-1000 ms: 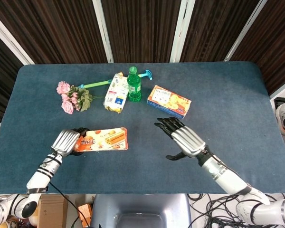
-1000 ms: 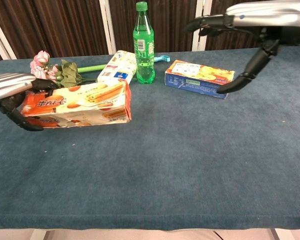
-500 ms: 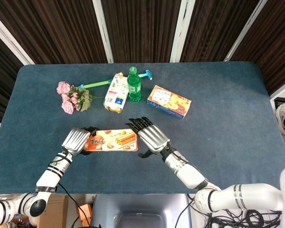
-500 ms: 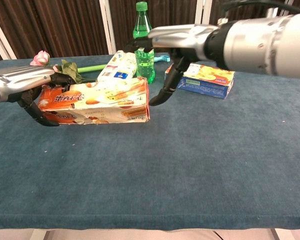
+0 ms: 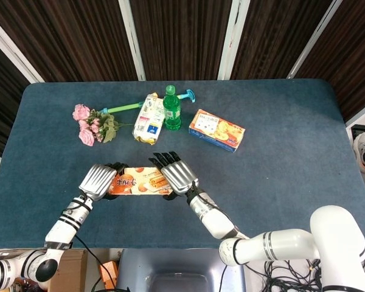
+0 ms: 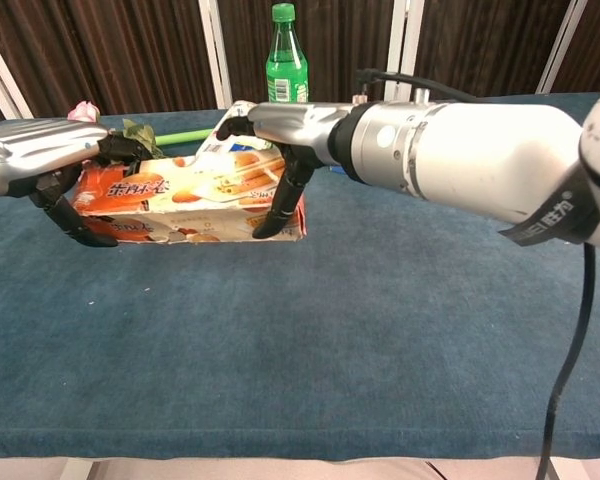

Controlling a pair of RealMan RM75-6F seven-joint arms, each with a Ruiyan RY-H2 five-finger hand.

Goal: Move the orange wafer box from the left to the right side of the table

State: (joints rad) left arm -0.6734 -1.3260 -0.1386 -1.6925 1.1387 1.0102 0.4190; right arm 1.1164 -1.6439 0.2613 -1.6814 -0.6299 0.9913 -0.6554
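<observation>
Orange wafer box point(image 5: 139, 180) with unreadable print, gripped by left hand point(image 5: 97, 181) and right hand point(image 5: 177, 175)

Bare table point(image 5: 292, 176) lies open to the right of centre. Far centre is obstructed by green bottle point(image 5: 171, 108), white packet point(image 5: 147, 119) and blue-orange box point(image 5: 217, 129).
</observation>
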